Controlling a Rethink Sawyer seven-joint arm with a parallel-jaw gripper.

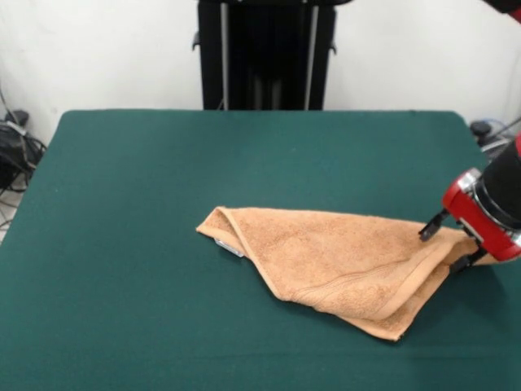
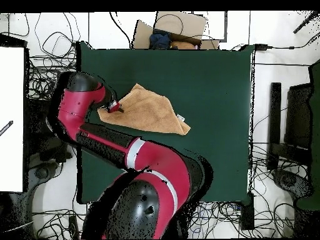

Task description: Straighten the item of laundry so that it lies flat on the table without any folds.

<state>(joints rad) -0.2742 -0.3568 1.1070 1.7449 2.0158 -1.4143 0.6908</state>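
Red gripper (image 1: 447,243) with fingers wide open, straddling one corner of the single peach towel (image 1: 334,265), which lies folded into a rough triangle on the one green table (image 1: 146,204), right of centre

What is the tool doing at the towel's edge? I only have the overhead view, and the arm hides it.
Observer: In the front view the tool is open. Its fingers stand apart, with a corner of the peach-orange towel between them.
Operator: Is the towel lying flat?
Observer: No. It is doubled over, and a top layer with a woven border band lies across a lower layer.
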